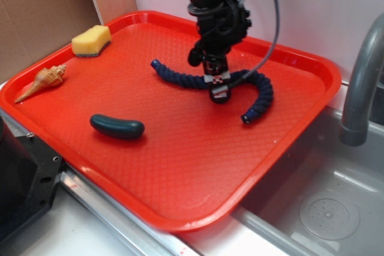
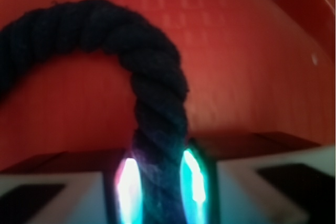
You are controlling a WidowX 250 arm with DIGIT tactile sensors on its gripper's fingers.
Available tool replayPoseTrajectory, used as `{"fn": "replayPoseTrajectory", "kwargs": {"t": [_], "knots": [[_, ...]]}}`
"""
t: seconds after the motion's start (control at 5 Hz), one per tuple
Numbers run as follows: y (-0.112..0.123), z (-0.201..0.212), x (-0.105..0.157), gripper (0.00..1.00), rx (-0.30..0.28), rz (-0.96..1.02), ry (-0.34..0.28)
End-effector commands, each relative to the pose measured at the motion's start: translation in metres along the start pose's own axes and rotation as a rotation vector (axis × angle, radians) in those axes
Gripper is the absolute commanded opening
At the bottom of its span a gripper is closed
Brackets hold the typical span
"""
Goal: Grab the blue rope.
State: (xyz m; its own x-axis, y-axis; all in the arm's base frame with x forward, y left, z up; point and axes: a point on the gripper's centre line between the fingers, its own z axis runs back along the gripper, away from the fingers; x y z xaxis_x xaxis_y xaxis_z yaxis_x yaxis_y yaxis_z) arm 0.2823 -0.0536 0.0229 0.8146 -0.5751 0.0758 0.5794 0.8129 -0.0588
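The blue rope (image 1: 180,77) is a thick navy twisted cord lying in a curve across the back of the red tray (image 1: 180,166), with one end at the left and the other hooking down at the right (image 1: 247,117). My gripper (image 1: 218,91) stands straight down on the rope's middle and hides that stretch. In the wrist view the rope (image 2: 152,77) arches away over the tray and runs down between the two glowing pads (image 2: 128,187). The gripper (image 2: 160,187) is shut on the rope, both pads pressing its sides.
On the tray also lie a short dark-green cucumber-shaped object (image 1: 117,126) at the front left, an orange spiral seashell (image 1: 43,81) at the left edge and a yellow sponge (image 1: 91,41) at the back left. A steel sink (image 1: 324,208) and a grey faucet (image 1: 360,82) are to the right.
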Motion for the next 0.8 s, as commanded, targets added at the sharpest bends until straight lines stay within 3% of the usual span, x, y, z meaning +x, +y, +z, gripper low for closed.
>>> {"fn": "replayPoseTrajectory", "kwargs": {"t": [0.0,0.2,0.4,0.6], "knots": [[0.028,0.086,-0.081,0.00,0.139,0.401,-0.141],[0.021,0.131,-0.101,0.00,0.219,0.568,-0.215],[-0.002,0.162,-0.100,0.00,0.230,0.682,-0.153],[-0.008,0.168,-0.096,0.00,0.201,0.755,-0.133]]}}
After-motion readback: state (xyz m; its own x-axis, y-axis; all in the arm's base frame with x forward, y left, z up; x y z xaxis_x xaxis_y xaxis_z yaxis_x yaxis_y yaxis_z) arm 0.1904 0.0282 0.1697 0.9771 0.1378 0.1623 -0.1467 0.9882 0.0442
